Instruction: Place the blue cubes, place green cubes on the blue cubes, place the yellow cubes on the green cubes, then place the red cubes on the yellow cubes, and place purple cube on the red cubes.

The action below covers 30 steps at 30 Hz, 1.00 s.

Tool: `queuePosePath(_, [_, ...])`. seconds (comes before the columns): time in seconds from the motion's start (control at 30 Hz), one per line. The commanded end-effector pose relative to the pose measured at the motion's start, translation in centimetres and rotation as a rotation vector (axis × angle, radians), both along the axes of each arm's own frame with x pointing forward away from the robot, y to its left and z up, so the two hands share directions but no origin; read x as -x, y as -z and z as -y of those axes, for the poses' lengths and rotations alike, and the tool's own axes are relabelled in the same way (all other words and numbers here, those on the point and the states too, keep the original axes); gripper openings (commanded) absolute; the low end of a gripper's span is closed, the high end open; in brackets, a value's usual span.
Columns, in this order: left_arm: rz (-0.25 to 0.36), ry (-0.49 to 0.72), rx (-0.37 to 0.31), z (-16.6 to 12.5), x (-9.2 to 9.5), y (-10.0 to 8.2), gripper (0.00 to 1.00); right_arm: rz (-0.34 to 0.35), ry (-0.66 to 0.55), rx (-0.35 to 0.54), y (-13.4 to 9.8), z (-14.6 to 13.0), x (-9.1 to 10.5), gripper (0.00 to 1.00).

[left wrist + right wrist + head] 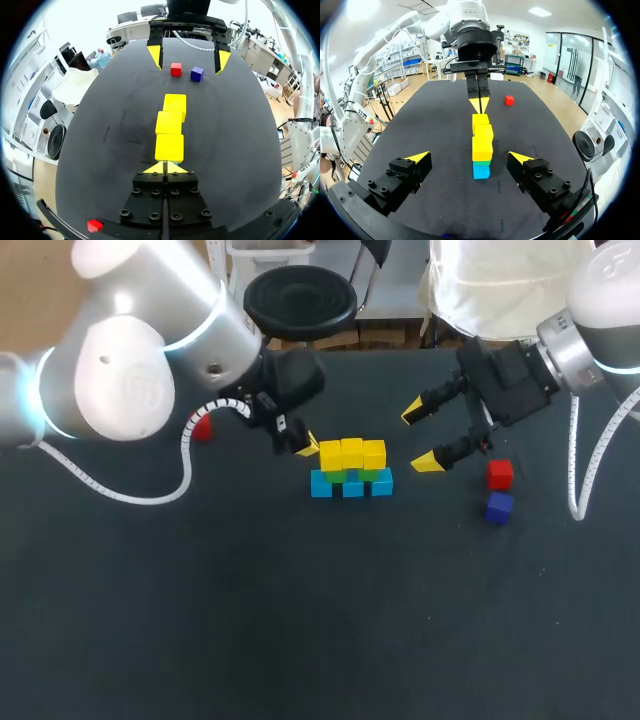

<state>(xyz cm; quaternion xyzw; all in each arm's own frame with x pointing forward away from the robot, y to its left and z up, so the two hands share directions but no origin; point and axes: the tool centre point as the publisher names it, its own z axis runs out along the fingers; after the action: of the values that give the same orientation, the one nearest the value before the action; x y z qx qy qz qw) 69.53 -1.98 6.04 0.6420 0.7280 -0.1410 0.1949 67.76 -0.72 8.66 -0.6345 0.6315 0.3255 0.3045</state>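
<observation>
A: From above?
B: Smooth, square-edged blocks on a matte black table [300, 620]: yellow cubes [352, 453] on green cubes [373, 475] on blue cubes [351, 486]. The left gripper [305, 446], tips together, is just beside them. The right gripper [420, 437] is spread, near the red cube [500, 474] and purple cube [498, 507].
A: Left wrist?
B: Joined tips just short of the nearest yellow.
A: Right wrist?
B: The stack is ahead of the spread fingers, untouched.

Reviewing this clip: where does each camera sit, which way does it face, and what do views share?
Head view: above and behind, looking down on the table; both arms enter from the sides.
Left wrist view: on that wrist, looking over the shut left gripper along the yellow cubes.
Right wrist view: on that wrist, looking past the open right gripper at the stack's end.
Shared: wrist views face each other, each showing the other's gripper.
</observation>
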Motion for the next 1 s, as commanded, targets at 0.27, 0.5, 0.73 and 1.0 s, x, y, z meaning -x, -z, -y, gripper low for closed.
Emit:
queuePosePath(0.27, [0.001, -0.005, -0.007, -0.1, -0.3, -0.2, 0.0, 0.001, 0.0, -0.002, 0.0, 0.0, 0.1, 1.0])
queuePosePath(0.5, [-0.004, -0.036, -0.046, -1.3, -1.1, -0.7, 1.0, 0.001, 0.0, -0.002, 0.0, 0.0, 0.1, 1.0])
queuePosePath(0.73, [0.024, -0.038, -0.082, -2.8, -2.2, -2.1, 1.0, 0.001, 0.0, -0.002, 0.0, 0.0, 0.1, 1.0])
queuePosePath(1.0, [0.04, -0.001, -0.073, -4.4, -2.7, -4.0, 1.0, 0.001, 0.0, -0.002, 0.0, 0.0, 0.1, 1.0])
